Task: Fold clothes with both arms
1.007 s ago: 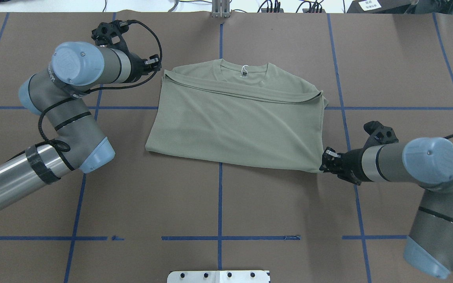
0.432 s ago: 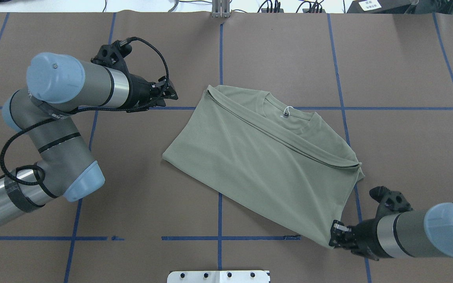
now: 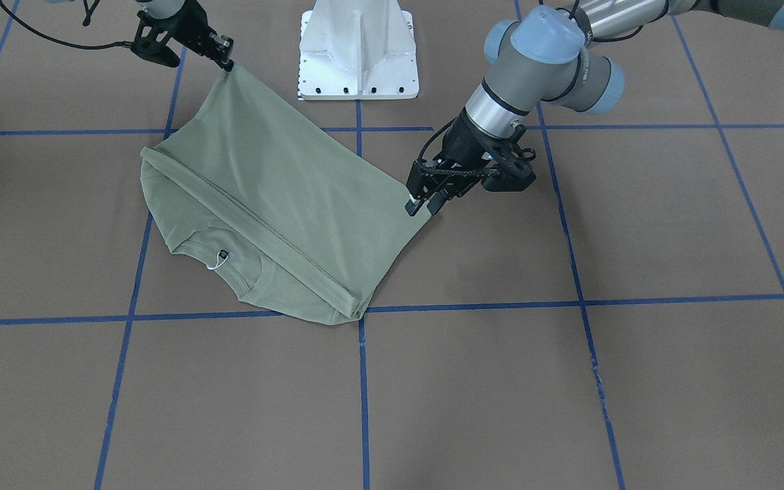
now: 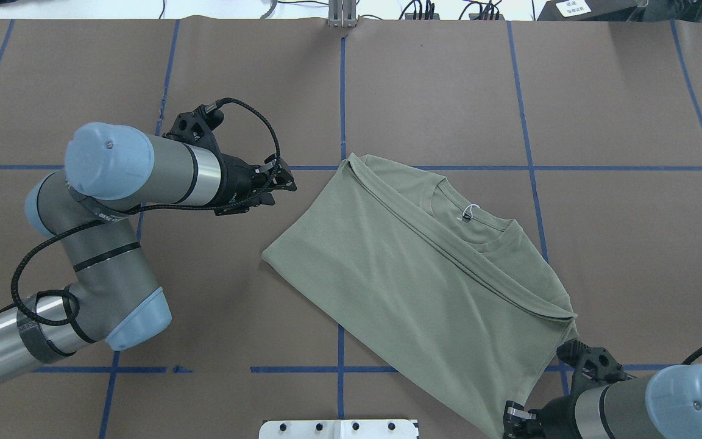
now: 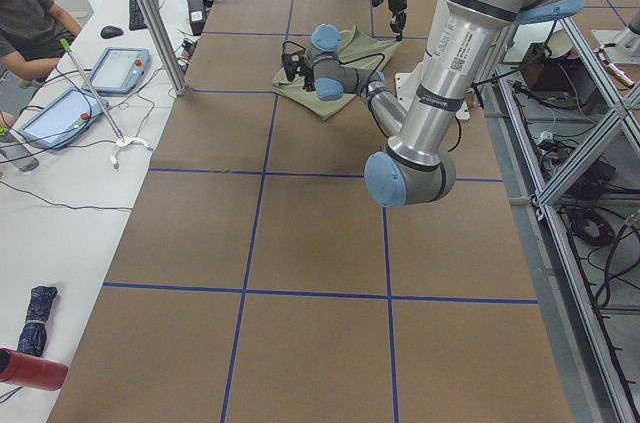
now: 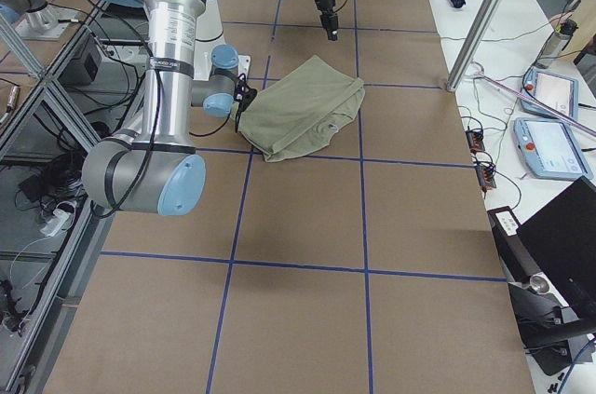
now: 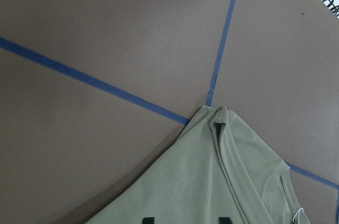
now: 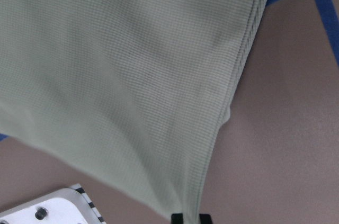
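Roughly halfway, I'd judge: the shirt (image 4: 424, 274) lies askew on the counter (image 4: 631, 91), folded to a rectangle with further folds left, one corner pinched in the right gripper (image 3: 227, 62), the left gripper (image 4: 284, 181) hovering parted and empty

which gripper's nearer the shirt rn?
Right. The right gripper is shut on a corner of the shirt; the left gripper hovers open by another corner, not touching.

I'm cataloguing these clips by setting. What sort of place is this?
Probably a robotics lab: the left arm and right arm work at a shirt on a table marked with a blue tape grid, beside a desk holding teach pendants.
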You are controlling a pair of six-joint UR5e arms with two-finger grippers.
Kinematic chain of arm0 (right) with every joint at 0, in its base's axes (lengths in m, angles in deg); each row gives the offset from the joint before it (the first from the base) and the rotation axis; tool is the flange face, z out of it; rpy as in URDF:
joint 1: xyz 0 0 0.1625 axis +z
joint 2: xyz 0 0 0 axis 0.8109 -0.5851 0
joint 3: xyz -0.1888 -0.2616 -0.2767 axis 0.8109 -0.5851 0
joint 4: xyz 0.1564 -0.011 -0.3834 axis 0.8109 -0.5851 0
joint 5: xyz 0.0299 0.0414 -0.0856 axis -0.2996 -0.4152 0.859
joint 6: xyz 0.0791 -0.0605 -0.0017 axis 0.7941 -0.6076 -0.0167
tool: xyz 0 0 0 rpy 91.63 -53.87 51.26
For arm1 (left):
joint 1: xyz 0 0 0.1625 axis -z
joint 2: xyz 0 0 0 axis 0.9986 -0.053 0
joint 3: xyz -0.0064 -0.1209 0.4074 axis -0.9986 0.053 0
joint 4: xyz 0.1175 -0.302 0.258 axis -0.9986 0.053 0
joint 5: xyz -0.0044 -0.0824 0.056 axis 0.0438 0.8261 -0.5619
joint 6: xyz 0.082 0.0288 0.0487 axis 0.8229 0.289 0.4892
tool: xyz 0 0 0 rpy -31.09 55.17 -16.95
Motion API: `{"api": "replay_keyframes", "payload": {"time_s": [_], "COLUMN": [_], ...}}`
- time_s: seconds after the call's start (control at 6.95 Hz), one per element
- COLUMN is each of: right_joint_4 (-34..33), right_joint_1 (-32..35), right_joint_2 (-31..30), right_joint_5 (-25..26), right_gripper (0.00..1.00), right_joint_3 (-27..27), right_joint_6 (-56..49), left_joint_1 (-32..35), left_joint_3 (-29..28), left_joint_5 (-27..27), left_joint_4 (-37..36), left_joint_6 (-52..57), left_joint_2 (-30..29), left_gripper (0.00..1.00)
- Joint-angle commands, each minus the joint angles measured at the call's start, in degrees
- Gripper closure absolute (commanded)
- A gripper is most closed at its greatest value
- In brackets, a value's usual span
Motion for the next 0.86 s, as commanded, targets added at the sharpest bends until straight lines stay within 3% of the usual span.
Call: {"api": "replay_keyframes", "payload": {"time_s": [0.0, 0.29, 0.43, 0.72], "right_joint_4": [-0.03, -0.11, -0.11, -0.11], "right_joint_1": [2.89, 14.81, 20.18, 28.63], "right_joint_2": [-0.28, 0.16, 0.33, 2.86], "right_joint_5": [0.53, -0.08, -1.48, -4.91], "right_gripper": [0.00, 0.00, 0.00, 0.00], "right_joint_3": [0.66, -0.56, -1.09, -8.00], "right_joint_6": [0.34, -0.44, -4.02, -15.86], "left_joint_1": [-0.61, -4.01, -5.08, -6.67], "left_joint_3": [1.63, 2.86, 1.64, -0.90], "left_joint_5": [0.31, -0.04, -0.13, -0.05], "left_joint_4": [-0.70, -10.76, -11.51, -13.78], "left_joint_6": [-0.81, -1.25, -1.43, -2.04], "left_joint_2": [2.45, 1.75, 1.75, 0.35], "left_gripper": [0.46, 0.46, 0.46, 0.46]}}
